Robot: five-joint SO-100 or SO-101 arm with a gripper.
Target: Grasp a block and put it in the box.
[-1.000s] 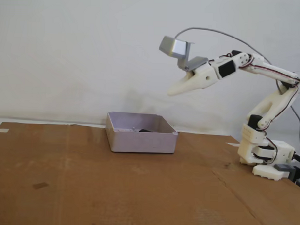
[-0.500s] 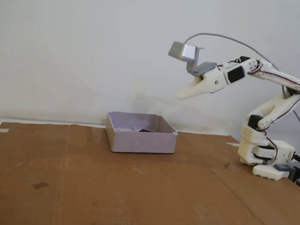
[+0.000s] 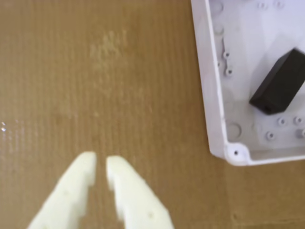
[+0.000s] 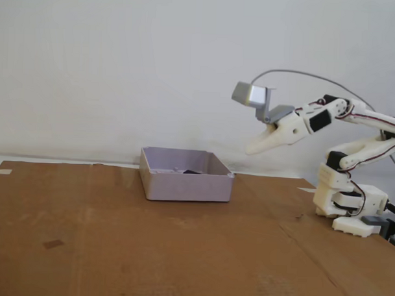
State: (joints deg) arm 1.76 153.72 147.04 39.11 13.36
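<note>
A white wall point(image 4: 122, 61) fills the back of the fixed view, and below it a sheet of brown corrugated cardboard point(image 4: 149, 244) covers the table from edge to edge, with a seam running diagonally across its right part. The white arm point(image 4: 353, 160) stands on its base at the right edge of that view, its upper links folded and reaching leftward, a grey cable point(image 4: 304, 75) arching over it. The box point(image 4: 186, 184), a shallow pale lilac-grey tray with low walls, sits on the cardboard near the middle of the fixed view, well apart from the arm's base; in the wrist view its near corner and one wall point(image 3: 212, 95) show at the upper right. A silver-grey camera housing point(image 4: 250, 94) rides on a bracket above the wrist. The hand point(image 3: 101, 164) hangs in the air to the right of the box and above its level, pointing down and left in the fixed view point(image 4: 251, 148); its two cream fingers point(image 3: 128, 191) stand almost together with only a narrow slit between the tips, and nothing is held between them. The block point(image 3: 281, 81), small and matte black, lies on the floor inside the box, set at an angle to the walls.
</note>
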